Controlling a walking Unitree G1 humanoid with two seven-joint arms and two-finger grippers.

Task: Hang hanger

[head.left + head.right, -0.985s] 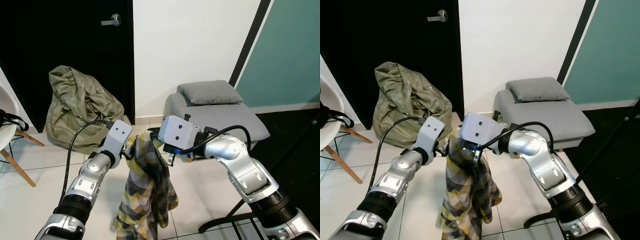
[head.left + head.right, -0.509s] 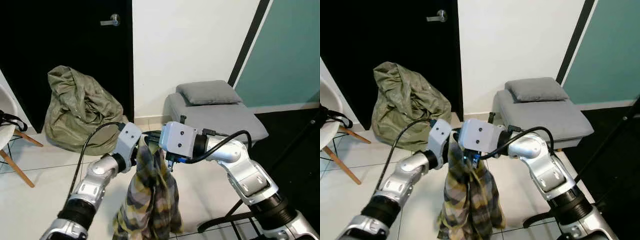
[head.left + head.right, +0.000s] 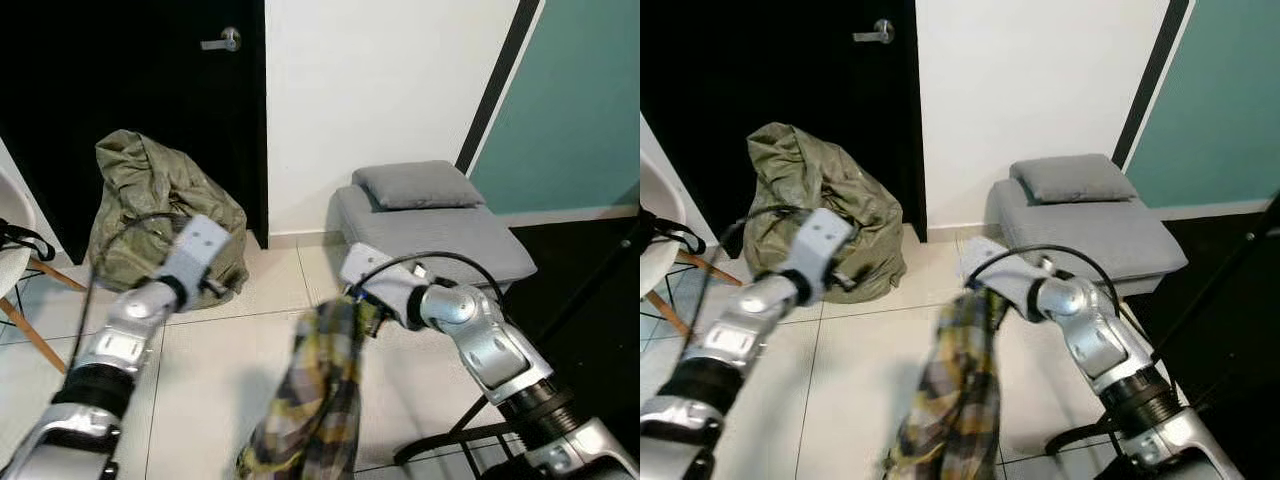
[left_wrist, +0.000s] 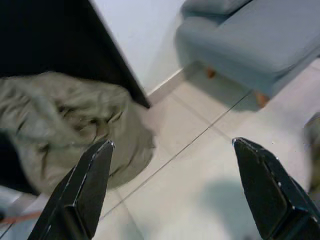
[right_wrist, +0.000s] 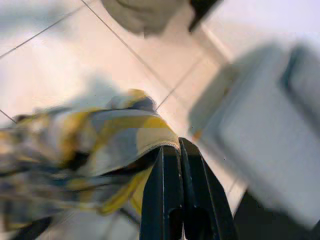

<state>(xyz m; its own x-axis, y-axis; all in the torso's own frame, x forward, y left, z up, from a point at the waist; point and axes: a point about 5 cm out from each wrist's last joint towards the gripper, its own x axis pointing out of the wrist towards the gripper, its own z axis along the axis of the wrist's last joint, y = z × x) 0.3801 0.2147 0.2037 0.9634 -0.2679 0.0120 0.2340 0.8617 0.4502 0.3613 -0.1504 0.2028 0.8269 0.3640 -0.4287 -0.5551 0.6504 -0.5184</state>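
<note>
Since the earlier frame our left gripper (image 4: 170, 190) has let go and hangs wide open, while our right gripper (image 5: 180, 150), clenched, holds the plaid shirt (image 3: 320, 400) above the floor (image 3: 220, 380), not yet hung.

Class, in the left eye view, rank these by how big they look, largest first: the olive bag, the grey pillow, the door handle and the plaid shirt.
1. Olive bag and plaid shirt: look alike; the shirt hangs nearer the camera, so no ranking between them.
2. Grey pillow.
3. Door handle, by far the smallest.
</note>
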